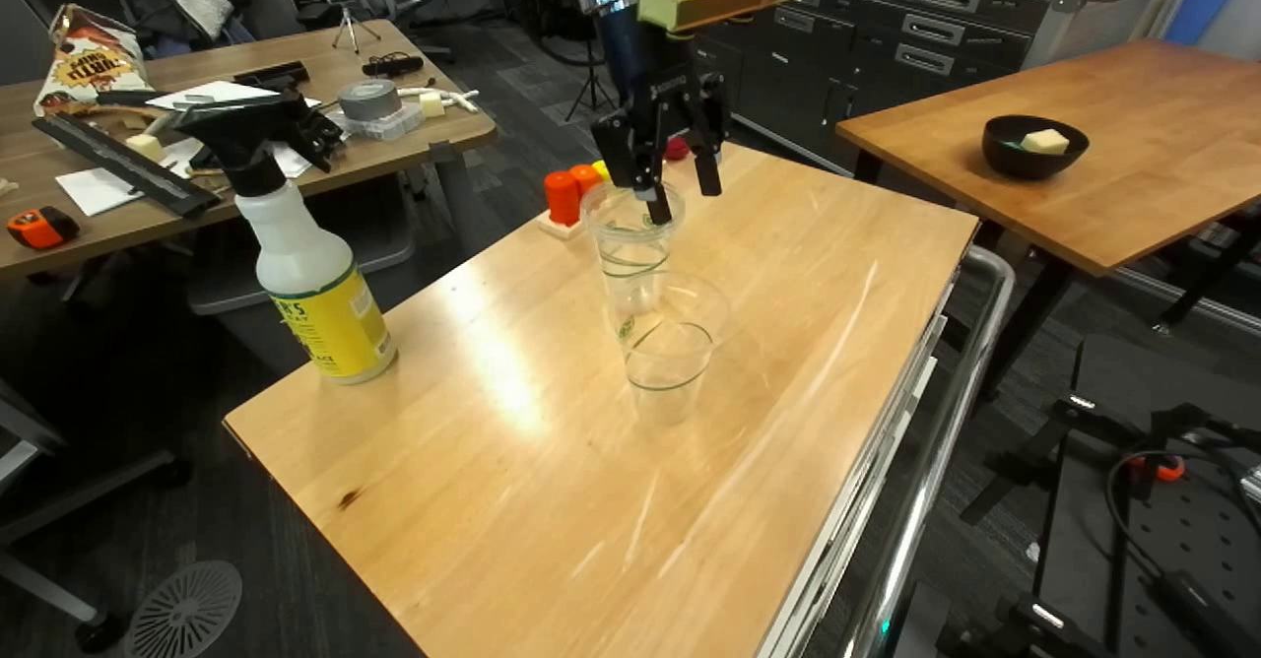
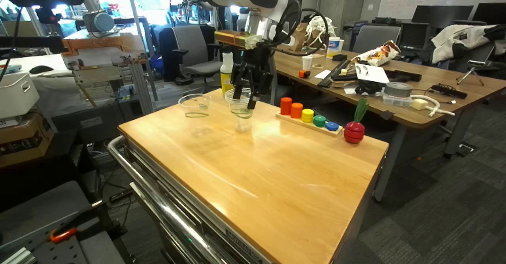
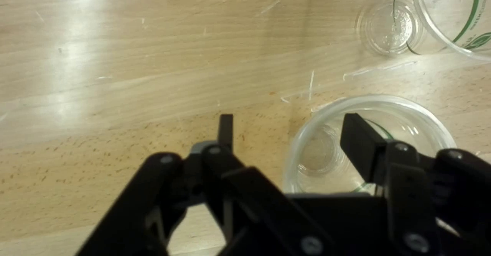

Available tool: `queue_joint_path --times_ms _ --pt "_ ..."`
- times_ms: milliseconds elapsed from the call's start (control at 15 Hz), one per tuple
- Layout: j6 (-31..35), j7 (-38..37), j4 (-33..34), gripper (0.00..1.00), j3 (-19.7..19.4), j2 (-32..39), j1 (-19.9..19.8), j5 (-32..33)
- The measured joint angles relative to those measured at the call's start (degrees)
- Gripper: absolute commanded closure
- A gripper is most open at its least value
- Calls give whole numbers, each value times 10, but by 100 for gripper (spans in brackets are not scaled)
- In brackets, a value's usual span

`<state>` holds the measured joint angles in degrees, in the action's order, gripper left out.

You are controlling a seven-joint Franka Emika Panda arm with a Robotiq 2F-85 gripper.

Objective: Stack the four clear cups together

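A nested stack of clear cups (image 1: pixel 630 266) stands upright on the wooden table; its thick rim and several green lines suggest more than one cup, but I cannot count them. It also shows in an exterior view (image 2: pixel 242 117) and in the wrist view (image 3: pixel 301 145). A separate clear cup (image 1: pixel 672 374) stands upright nearby, also seen in an exterior view (image 2: pixel 196 112) and at the wrist view's top right (image 3: pixel 391 30). My gripper (image 3: pixel 288 121) is open and empty at the stack's rim. One finger overlaps the stack's opening; the other is outside it. Contact is unclear.
A white-and-yellow spray bottle (image 1: pixel 335 313) stands near the table's edge. A colored peg toy (image 2: pixel 310 121) and a red wooden radish (image 2: pixel 354 132) stand along another edge. A metal rail (image 1: pixel 936 500) runs beside the table. A black bowl (image 1: pixel 1015 156) sits on a neighboring table.
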<state>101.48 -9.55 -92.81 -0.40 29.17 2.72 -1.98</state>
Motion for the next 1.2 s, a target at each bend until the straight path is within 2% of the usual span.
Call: queue_joint_path --times_ms 333,467,533,1000,1200 --pt "15 0 -3 97 2 1 0 -17" --pt "20 0 -3 100 3 1 0 -19" --pt "22 0 -3 97 4 0 0 -21" --pt "29 -3 -3 97 4 -15 -4 -38" --pt "8 -25 5 97 -1 -40 -8 -40"
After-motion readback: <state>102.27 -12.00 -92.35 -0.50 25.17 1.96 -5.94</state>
